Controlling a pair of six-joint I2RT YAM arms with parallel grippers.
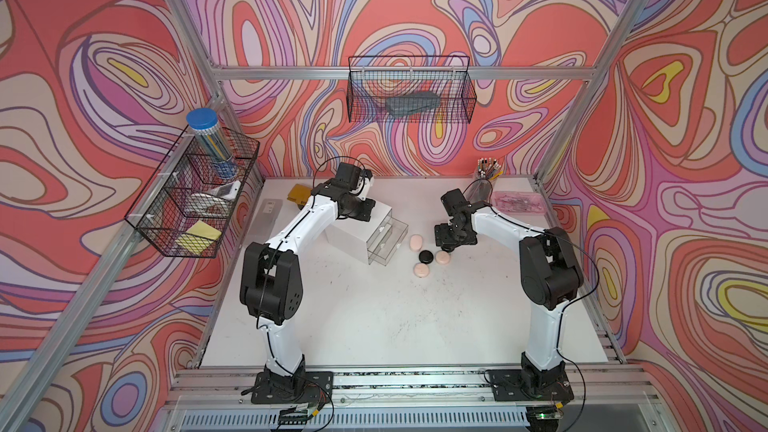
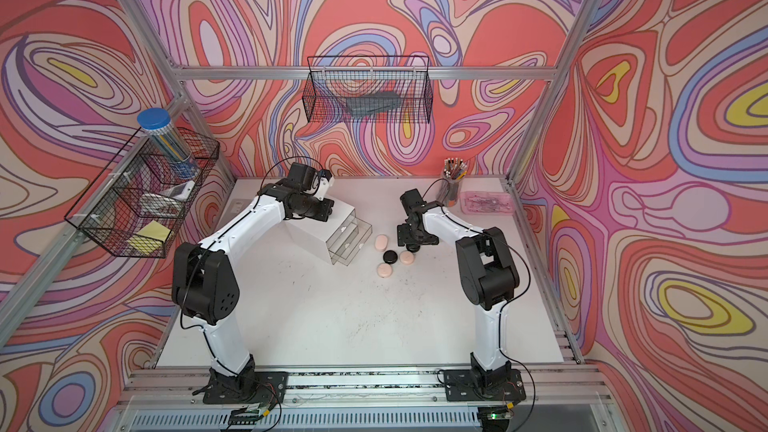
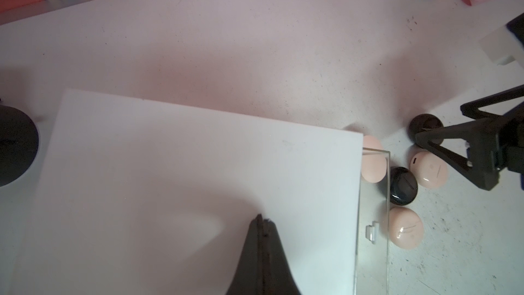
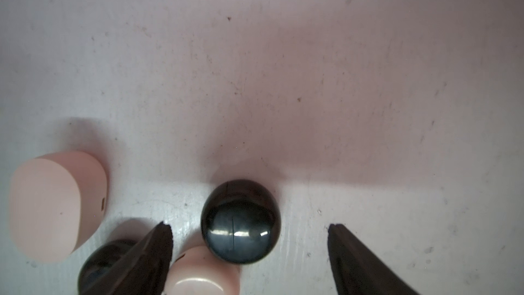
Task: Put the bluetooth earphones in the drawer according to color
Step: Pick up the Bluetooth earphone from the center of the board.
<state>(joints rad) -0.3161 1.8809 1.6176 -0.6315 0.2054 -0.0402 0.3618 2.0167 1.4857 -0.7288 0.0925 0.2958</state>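
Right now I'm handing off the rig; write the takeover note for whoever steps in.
Left gripper: shut, empty, above the top of the cabinet.
Right gripper: open, straddling a black case on the table, not gripping.
Beside the cabinet's pulled-out clear drawers: three pink cases, second black case.
Done: unclear; no lavender case visible, drawer contents unreadable.
Left: sort these five by colour.

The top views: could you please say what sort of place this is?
Likely a robot lab cell staged as a desk: aluminium frame, two arms on a white table, pencil cup.
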